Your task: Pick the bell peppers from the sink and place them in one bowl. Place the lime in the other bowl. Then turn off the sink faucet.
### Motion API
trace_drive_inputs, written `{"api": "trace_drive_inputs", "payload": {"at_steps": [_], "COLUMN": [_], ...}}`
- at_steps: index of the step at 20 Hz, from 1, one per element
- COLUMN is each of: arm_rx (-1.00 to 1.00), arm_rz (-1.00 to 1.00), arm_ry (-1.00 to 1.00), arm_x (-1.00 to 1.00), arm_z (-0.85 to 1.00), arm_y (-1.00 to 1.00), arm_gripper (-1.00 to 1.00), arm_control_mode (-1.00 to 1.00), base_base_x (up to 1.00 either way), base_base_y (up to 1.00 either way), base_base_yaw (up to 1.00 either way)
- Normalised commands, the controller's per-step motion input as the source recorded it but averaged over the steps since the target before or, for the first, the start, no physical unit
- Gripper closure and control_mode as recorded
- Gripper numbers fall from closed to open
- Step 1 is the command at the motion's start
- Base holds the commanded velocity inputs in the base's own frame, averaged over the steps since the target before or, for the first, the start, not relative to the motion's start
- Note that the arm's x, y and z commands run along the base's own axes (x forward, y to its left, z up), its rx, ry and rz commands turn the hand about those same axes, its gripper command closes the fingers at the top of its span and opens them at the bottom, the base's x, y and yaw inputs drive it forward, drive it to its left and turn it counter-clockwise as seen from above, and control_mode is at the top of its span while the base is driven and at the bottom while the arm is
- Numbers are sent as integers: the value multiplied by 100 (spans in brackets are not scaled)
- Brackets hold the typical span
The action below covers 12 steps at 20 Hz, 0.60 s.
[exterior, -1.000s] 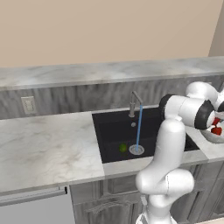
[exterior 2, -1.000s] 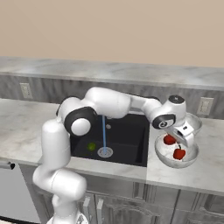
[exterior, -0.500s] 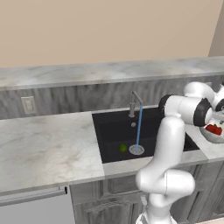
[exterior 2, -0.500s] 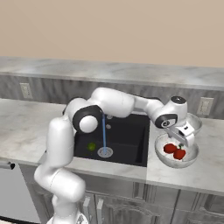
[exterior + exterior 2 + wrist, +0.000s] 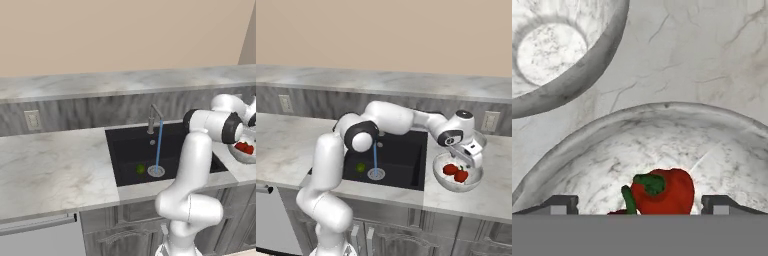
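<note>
Gripper (image 5: 466,159) hangs over the near bowl (image 5: 442,177), jaws apart and empty. Both peppers (image 5: 455,172) lie inside that bowl, so that step appears complete. Lime (image 5: 360,167) sits in the sink (image 5: 406,165) at 9 o'clock from the drain, with the far bowl (image 5: 587,70) standing empty to receive it.

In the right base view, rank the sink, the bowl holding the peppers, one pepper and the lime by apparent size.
1. sink
2. bowl holding the peppers
3. pepper
4. lime: the pepper looks clearly bigger.

Even, bright rendered light
Shadows stay soft and faint; the counter (image 5: 55,160) shows no glare, and all views are sharp, without edge distortion.
</note>
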Motion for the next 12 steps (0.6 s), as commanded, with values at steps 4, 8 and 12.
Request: {"api": "trace_drive_inputs", "payload": {"at_steps": [4,8,12], "arm_rx": [0,-1,-2], "arm_rz": [0,0,4], "arm_ry": [0,0,0], "arm_x": [-39,-38,-43], "arm_z": [51,52,38], "arm_y": [6,33,49], "arm_gripper": [-100,-100,-100], "arm_control_mode": [-100,-100,-100], "base_base_x": [0,0,0], "base_base_y": [0,0,0], "base_base_yaw": [0,0,0]}}
